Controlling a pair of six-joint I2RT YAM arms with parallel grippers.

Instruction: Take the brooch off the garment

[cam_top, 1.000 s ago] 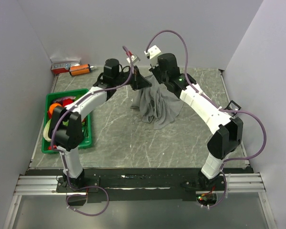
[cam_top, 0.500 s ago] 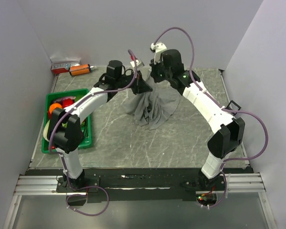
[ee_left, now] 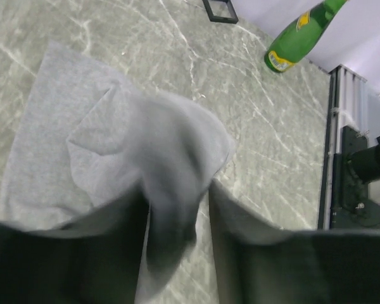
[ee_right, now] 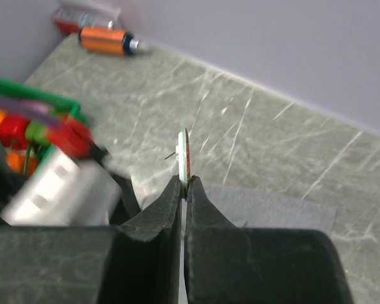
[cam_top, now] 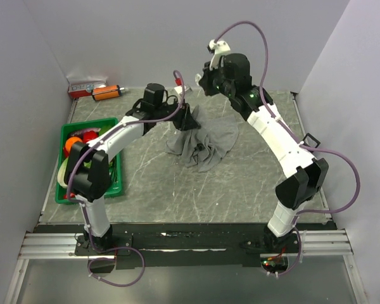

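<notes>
The grey garment (cam_top: pixel 204 142) lies rumpled on the table at the back middle. My left gripper (cam_top: pixel 189 119) hangs at its left edge. In the left wrist view its jaws (ee_left: pixel 177 193) stand apart, and a blurred fold of the garment (ee_left: pixel 107 145) sags between them, clear of the right finger. My right gripper (cam_top: pixel 202 80) is raised above the cloth, clear of it. It is shut on the brooch (ee_right: pixel 185 154), a thin whitish disc seen edge-on, standing up from the fingertips (ee_right: pixel 175 190). The garment (ee_right: pixel 266 206) lies rumpled below.
A green crate (cam_top: pixel 71 130) of colourful items stands at the left. An orange cylinder (cam_top: pixel 106 92) and a red box lie at the back left corner. A green bottle (ee_left: pixel 301 35) stands by the right rail, and a black bracket (cam_top: pixel 309 139) sits nearby.
The left gripper has opened and the garment has dropped from hanging onto the table. The right arm has risen and moved back with the brooch, now free of the cloth.
</notes>
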